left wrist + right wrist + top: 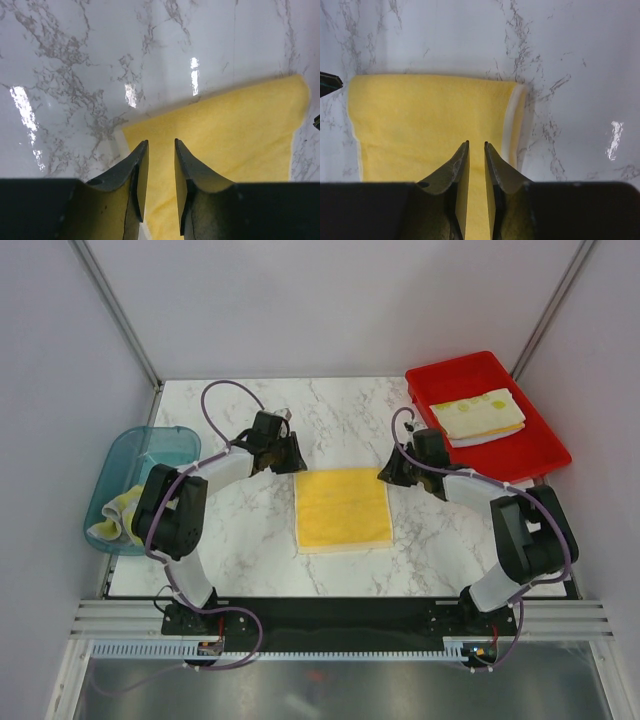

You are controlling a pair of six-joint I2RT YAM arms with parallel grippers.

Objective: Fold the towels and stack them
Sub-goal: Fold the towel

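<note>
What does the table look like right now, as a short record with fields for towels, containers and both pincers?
Centre: folded yellow towel, flat on marble table
Red tray: holds folded towel stack
Teal bin: holds crumpled towel
Left pincer: narrowly open, over yellow towel's far left corner
Right pincer: narrowly open, over its far right corner

Towels partly hidden
The left end effector (pixel 161 142) hides part of the yellow towel (pixel 235 135); the left arm (pixel 178 510) covers some of the binned towel (pixel 110 520).
</note>
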